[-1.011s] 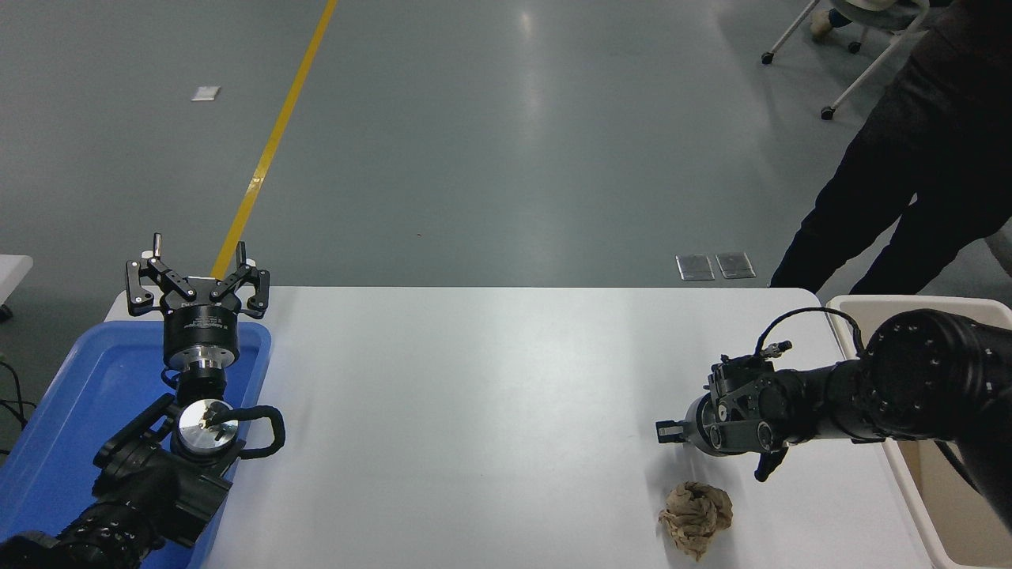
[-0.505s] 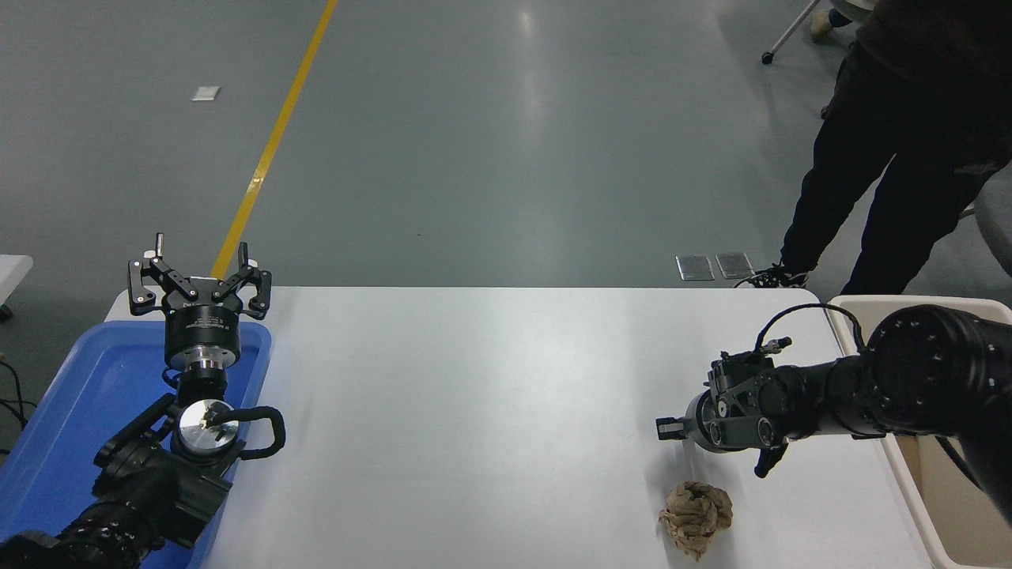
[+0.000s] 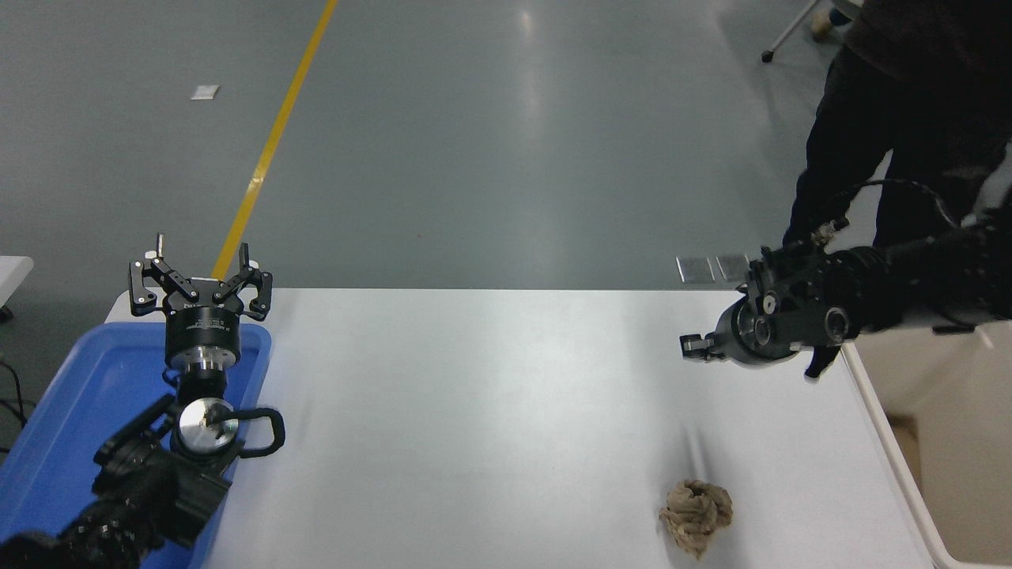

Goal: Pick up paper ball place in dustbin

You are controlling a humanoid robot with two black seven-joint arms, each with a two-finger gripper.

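Observation:
The tan-brown crumpled paper ball (image 3: pixel 696 515) lies on the white table (image 3: pixel 474 411) near its front right. My right gripper (image 3: pixel 753 357) hangs in the air well beyond the ball, toward the table's far right, open and empty, with its fingers spread left and lower right. The cream dustbin (image 3: pixel 885 446) stands off the table's right edge; only its rim and inner wall show. My left gripper (image 3: pixel 199 276) is parked open and empty at the far end of the blue tray.
A shallow blue tray (image 3: pixel 71 395) sits on the table's left end under the left arm. A person in dark clothes (image 3: pixel 893 118) stands past the table's far right corner, close behind my right arm.
My right arm has lifted and swung away from the ball toward the table's far right. The ball has not moved. The person has stepped closer. The left arm is still.

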